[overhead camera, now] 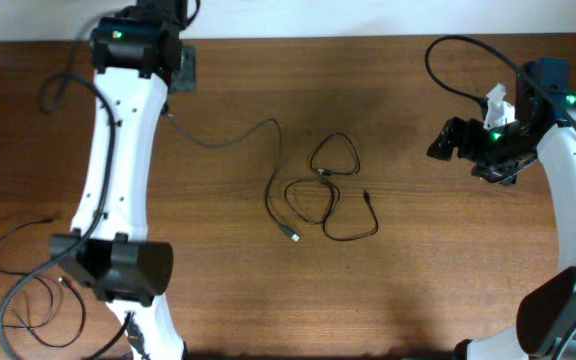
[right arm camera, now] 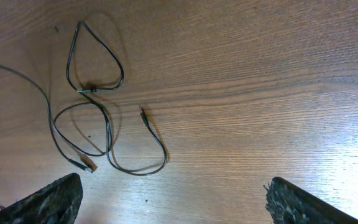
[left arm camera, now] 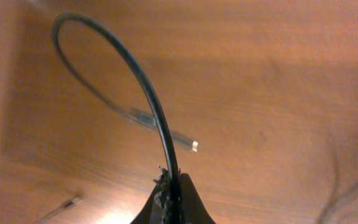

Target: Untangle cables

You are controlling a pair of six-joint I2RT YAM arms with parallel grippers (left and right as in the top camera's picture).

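Now left claw (left arm camera: pixel 173 199) pinched tight on black cable (left arm camera: pixel 146 93); right claw (right arm camera: pixel 174 200) spread wide, empty.

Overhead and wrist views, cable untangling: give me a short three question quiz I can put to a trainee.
1. True or false: the right gripper is shut.
2. What does the left gripper grip? A) a cable B) a cloth C) nothing
3. Fill in: the looped black cable lies on the ___.
Key: 1 false, it is open; 2 A; 3 table.
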